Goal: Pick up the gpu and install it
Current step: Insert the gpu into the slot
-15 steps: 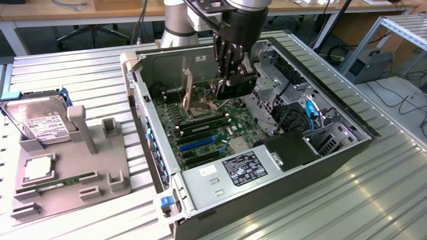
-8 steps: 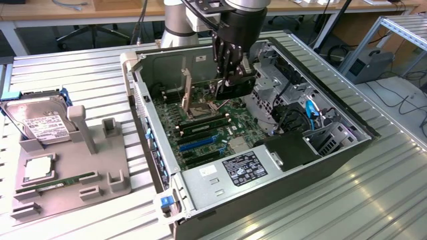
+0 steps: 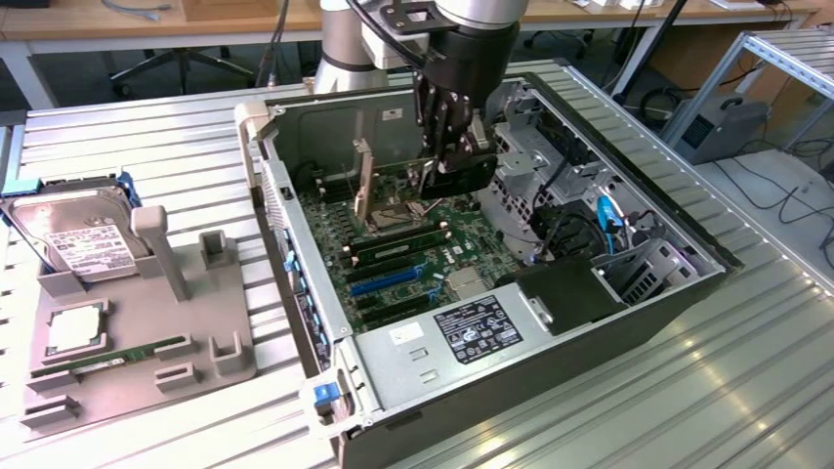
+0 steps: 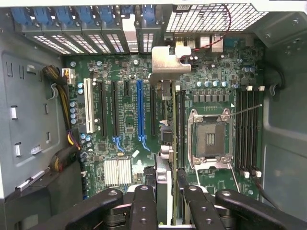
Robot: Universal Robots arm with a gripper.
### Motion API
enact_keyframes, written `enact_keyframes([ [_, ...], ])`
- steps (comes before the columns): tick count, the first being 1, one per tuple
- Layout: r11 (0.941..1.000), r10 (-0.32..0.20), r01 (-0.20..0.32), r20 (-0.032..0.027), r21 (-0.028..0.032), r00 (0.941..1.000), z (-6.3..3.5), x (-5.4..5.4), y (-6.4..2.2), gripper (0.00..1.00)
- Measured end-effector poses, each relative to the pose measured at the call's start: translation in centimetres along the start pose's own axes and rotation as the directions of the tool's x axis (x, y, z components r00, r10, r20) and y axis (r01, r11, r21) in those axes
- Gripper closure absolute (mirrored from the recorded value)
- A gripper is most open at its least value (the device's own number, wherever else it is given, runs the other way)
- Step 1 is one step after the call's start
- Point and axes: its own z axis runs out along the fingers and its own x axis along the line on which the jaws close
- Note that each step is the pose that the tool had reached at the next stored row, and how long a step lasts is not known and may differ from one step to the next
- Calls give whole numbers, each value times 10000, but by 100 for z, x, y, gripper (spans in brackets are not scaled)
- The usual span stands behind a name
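Silver-bracketed gpu (image 4: 168, 64), green motherboard (image 4: 125, 120)

— How is it all laid out around the computer case (image 3: 548, 410)?
— The case lies on its side on the table (image 3: 170, 137), open side up, with the motherboard (image 3: 404, 264) flat on its floor. The gripper (image 3: 450, 161) hangs inside the case over the board. The gpu (image 4: 169, 64) stands on edge between its fingers, bracket end toward the case's rear wall.
— What's beside the card in there?
— The processor socket (image 4: 209, 139) on one side, the expansion slots (image 4: 139, 110) on the other.
— And outside the case?
— A holder tray (image 3: 131, 386) lies on the table, to the exterior view's left of the case and apart from it. The hard drive (image 3: 78, 239) leans at the tray's far end. The RAM stick (image 3: 124, 357) lies nearer, with a processor chip (image 3: 76, 330) between them.
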Motion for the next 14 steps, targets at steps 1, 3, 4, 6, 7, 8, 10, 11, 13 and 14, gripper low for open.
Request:
enact_keyframes([
  [1, 10000, 0, 0, 0, 0, 10000, 7, 1, 0, 73],
  [3, 10000, 0, 0, 0, 0, 10000, 20, 2, 0, 73],
  [4, 10000, 0, 0, -1, 0, 10000, 29, 2, 1, 73],
  [6, 10000, 0, 0, -1, 0, 10000, 40, 3, 1, 73],
  [7, 10000, 0, 0, 0, 0, 10000, 46, 3, 1, 73],
  [8, 10000, -1, 1, 0, 0, 10000, 51, 3, 1, 73],
  [10, 10000, 0, 0, 0, 0, 10000, 61, 4, 1, 73],
  [11, 10000, 0, 0, 0, 0, 10000, 65, 4, 1, 73],
  [13, 10000, 0, 0, 0, 0, 10000, 73, 5, 2, 73],
  [14, 10000, 0, 0, 0, 0, 10000, 77, 5, 1, 73],
])
